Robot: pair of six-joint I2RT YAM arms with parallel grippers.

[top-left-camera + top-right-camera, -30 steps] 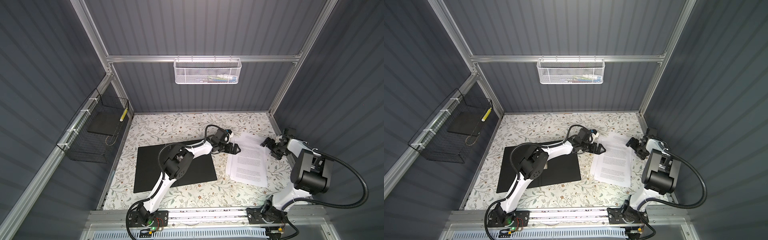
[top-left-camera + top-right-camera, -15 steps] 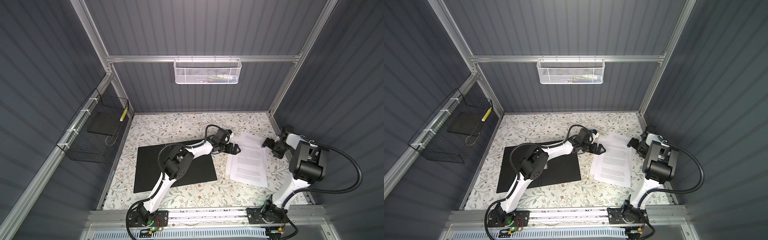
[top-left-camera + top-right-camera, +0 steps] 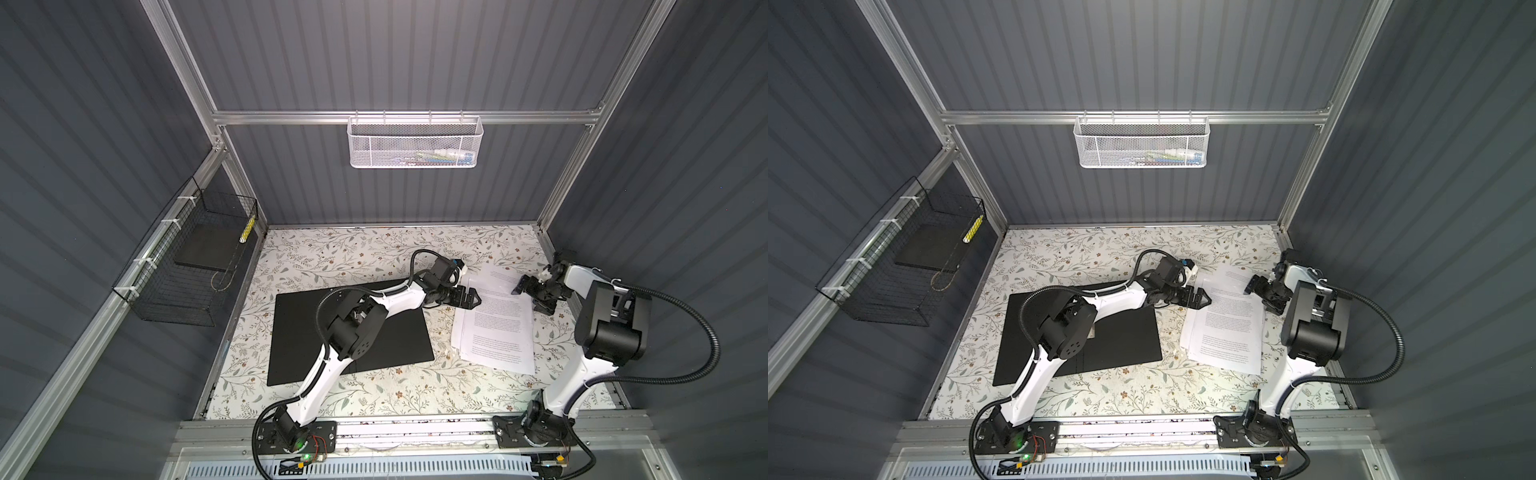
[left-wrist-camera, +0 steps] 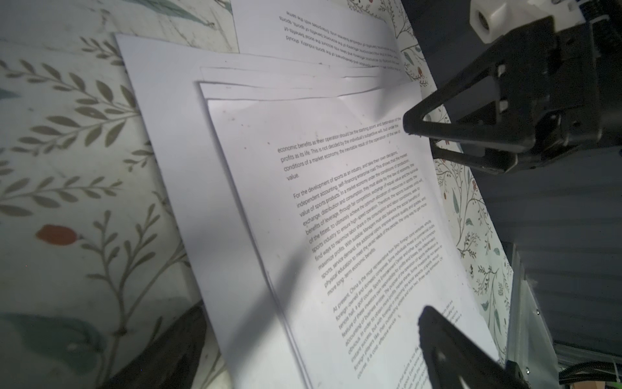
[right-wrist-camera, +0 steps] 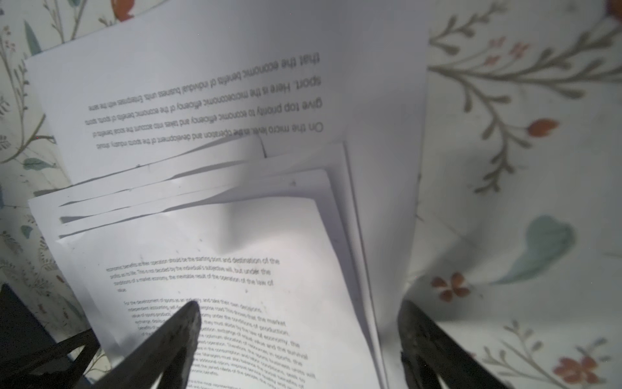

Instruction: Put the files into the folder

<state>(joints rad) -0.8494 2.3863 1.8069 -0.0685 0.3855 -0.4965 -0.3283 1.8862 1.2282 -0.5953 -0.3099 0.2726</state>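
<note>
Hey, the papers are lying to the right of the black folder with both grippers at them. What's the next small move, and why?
Probably close the right gripper on the near edge of the files. In the right wrist view its open jaws straddle that edge, which curls up between them. The left gripper is open at the opposite side, and the folder lies flat to the left.

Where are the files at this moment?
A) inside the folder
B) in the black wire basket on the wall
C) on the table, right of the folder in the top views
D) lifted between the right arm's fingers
C: in a top view the files lie fanned flat on the table, apart from the black folder to their left.
</note>
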